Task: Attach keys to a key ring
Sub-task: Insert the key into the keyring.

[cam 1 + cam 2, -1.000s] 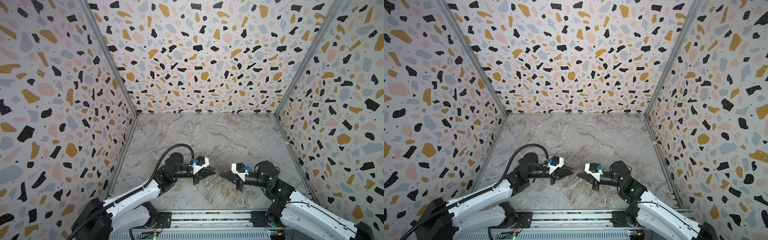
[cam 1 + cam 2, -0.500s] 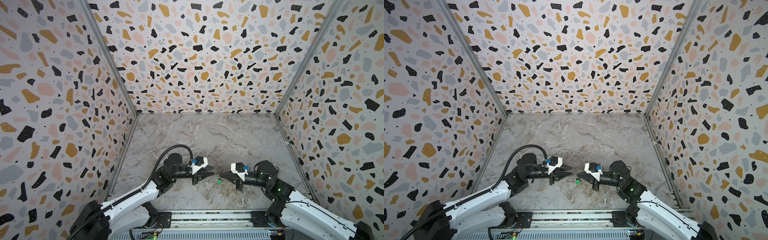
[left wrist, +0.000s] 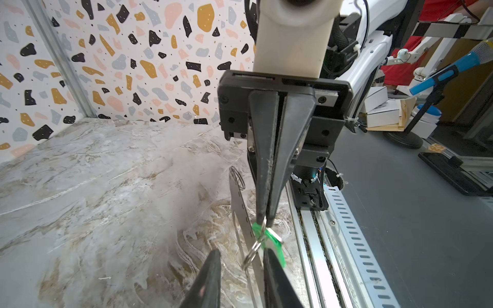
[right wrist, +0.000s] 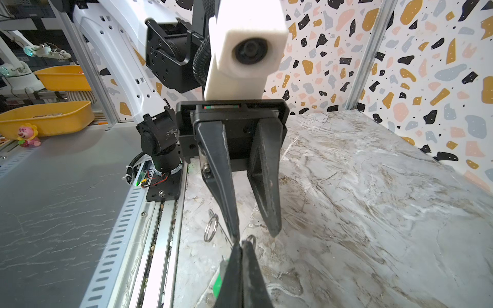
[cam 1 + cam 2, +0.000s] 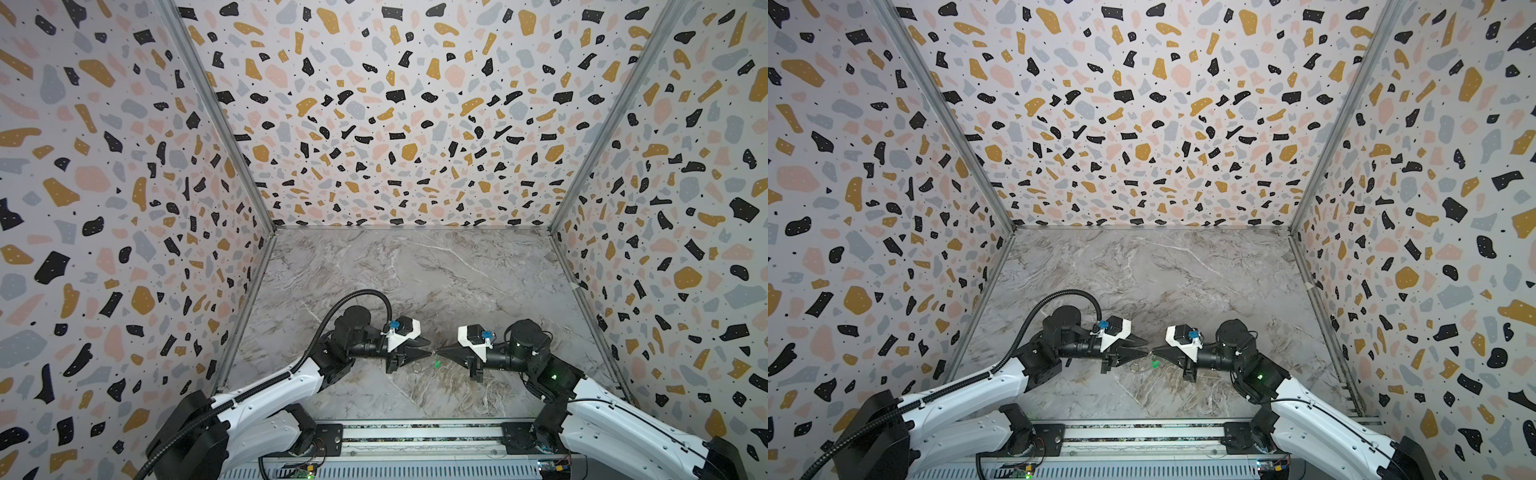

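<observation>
Key ring, a small wire loop, is hanging near the table's near edge, the green key touching it. Right gripper is pinching it, jaws together. Left gripper, jaws apart, is facing it from the left; a second wire ring is lying beside.

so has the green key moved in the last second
Yes: the green key has come into sight by the right hand, shifted toward the front rail.
</observation>
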